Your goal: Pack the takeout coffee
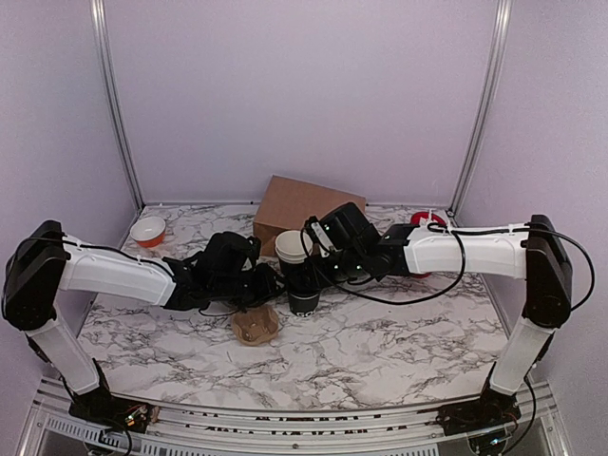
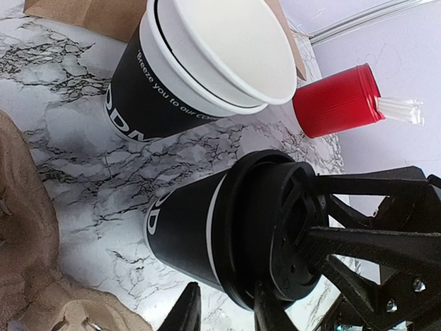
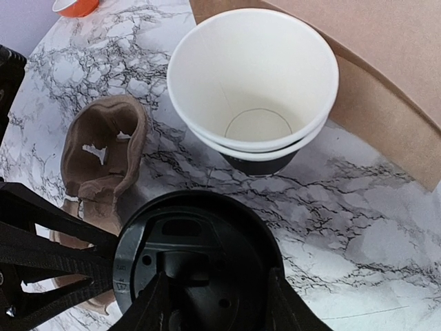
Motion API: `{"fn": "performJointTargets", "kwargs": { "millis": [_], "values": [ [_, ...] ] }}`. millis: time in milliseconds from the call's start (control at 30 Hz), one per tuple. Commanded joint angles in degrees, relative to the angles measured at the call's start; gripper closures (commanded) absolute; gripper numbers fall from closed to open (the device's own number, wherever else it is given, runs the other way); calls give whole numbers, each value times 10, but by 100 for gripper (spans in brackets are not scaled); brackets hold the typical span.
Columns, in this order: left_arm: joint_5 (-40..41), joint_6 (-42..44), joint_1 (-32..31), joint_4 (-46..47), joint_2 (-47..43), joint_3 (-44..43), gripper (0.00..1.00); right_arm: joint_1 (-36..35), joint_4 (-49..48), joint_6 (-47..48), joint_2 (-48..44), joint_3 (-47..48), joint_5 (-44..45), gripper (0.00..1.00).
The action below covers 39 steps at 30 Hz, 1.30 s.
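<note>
The takeout coffee [image 1: 304,298] stands upright on the marble, a black cup with white lettering [image 2: 187,233] and a black lid [image 3: 201,238]. My right gripper [image 3: 215,293] comes down on it from above. Its fingers sit on either side of the lid and are still partly open, also seen in the top view [image 1: 311,268]. My left gripper [image 2: 227,307] is beside the cup. Its jaws are narrowly apart, bare marble shows between them, and one fingertip [image 2: 272,310] overlaps the lid's rim. In the top view the left gripper [image 1: 277,285] is just left of the cup.
Two stacked lidless cups [image 1: 293,245] stand right behind the coffee, against a cardboard box [image 1: 302,207]. A brown pulp cup carrier [image 1: 255,325] lies in front left. A red cylinder [image 2: 335,101] is at the back right, and an orange-and-white bowl [image 1: 148,231] at the back left.
</note>
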State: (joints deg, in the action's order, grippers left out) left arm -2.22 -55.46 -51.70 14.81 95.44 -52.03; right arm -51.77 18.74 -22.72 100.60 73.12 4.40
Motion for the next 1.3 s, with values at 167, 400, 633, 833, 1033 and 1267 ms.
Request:
{"fn": "performJointTargets", "kwargs": {
  "millis": [167, 400, 633, 833, 1033, 1267],
  "values": [
    [29, 16, -18, -65, 39, 6, 73, -2, 16, -8, 7, -26, -16, 55],
    [36, 22, -38, -73, 24, -15, 73, -2, 21, -5, 1, -12, -16, 55],
    [46, 26, -56, -100, -3, -34, 68, -2, 29, 4, 8, 13, -12, 55],
    [58, 27, -59, -114, -26, -33, 66, -2, 33, 11, 8, 25, -11, 55],
    [88, 33, -55, -131, -59, -34, 62, -2, 39, 11, 1, 32, -6, 56],
    [88, 59, -8, -156, -55, -56, 58, -2, 43, 11, -14, 34, 0, 56]
  ]
}}
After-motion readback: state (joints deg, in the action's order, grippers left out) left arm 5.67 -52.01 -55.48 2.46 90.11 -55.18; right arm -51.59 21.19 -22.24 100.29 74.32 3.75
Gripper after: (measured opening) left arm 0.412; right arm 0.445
